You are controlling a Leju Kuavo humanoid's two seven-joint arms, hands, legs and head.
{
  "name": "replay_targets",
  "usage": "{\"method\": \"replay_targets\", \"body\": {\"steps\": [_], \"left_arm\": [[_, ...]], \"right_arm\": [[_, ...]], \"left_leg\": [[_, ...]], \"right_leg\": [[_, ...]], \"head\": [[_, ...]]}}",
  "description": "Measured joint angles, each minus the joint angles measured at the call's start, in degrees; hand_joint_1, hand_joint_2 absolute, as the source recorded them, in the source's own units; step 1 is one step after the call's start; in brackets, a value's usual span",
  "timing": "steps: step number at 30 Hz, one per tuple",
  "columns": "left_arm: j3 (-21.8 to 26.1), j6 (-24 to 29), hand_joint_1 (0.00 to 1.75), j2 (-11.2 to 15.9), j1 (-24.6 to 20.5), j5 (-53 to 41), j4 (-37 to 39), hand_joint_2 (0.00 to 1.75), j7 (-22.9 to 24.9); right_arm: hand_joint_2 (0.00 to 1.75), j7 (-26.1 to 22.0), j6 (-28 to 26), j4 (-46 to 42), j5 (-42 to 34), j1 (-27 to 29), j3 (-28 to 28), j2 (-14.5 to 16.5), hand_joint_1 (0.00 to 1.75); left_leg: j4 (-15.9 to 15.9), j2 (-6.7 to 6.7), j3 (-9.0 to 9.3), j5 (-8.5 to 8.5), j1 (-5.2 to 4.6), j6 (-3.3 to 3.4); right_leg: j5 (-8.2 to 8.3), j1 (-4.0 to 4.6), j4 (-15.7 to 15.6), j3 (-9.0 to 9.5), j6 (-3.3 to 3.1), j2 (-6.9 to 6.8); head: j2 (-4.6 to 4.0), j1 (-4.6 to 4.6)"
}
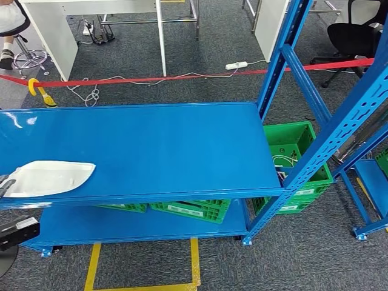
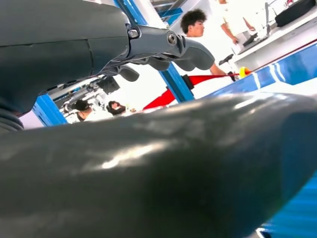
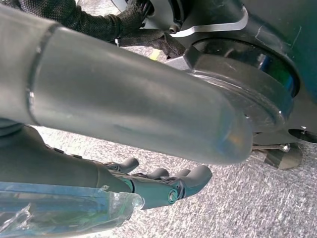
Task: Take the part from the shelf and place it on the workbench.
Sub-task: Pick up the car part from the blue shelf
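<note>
The shelf (image 1: pixel 151 148) is glossy bright blue, like its perforated uprights (image 1: pixel 341 124). On it lies a white part (image 1: pixel 48 177). Below sit green crates (image 1: pixel 293 142). The floor (image 1: pixel 297 254) is speckled grey carpet with yellow tape lines (image 1: pixel 195 260); behind the shelf runs a red ribbon (image 1: pixel 183 77).

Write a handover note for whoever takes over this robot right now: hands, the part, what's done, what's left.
Left hand: at the left end of the white part, fingers apart from the thumb, nothing seen between them.
Right hand: hangs over the carpet, holding nothing.
Part: lies flat on the blue shelf board, near its front left edge.
Done: left hand brought to the part.
Left: grip it, lift it off, carry it to the workbench and set it down.
</note>
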Motion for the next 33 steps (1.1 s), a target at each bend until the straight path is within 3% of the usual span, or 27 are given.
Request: {"method": "replay_targets", "body": {"steps": [9,33], "left_arm": [[-1.4,0.0,0.00,-0.3,-0.2,0.8,0.9,0.00,-1.1],[-1.5,2.2,0.00,-4.2,-1.1,1.6,6.5,0.00,-0.9]], "right_arm": [[0.00,0.1,-1.0,0.0,0.1,0.1,0.0,0.0,0.00],[0.00,0.1,-3.7,-1.2,0.3,0.7,0.0,-0.9,0.00]], "left_leg": [[0.0,0.00,0.01,0.00,0.02,-0.01],[0.0,0.00,0.02,0.00,0.02,-0.02]], "right_leg": [[-0.05,0.02,0.0,-0.45,-0.08,-0.01],[-0.05,0.02,0.0,-0.53,-0.08,-0.01]], "head": [[0.00,0.00],[0.00,0.01]]}}
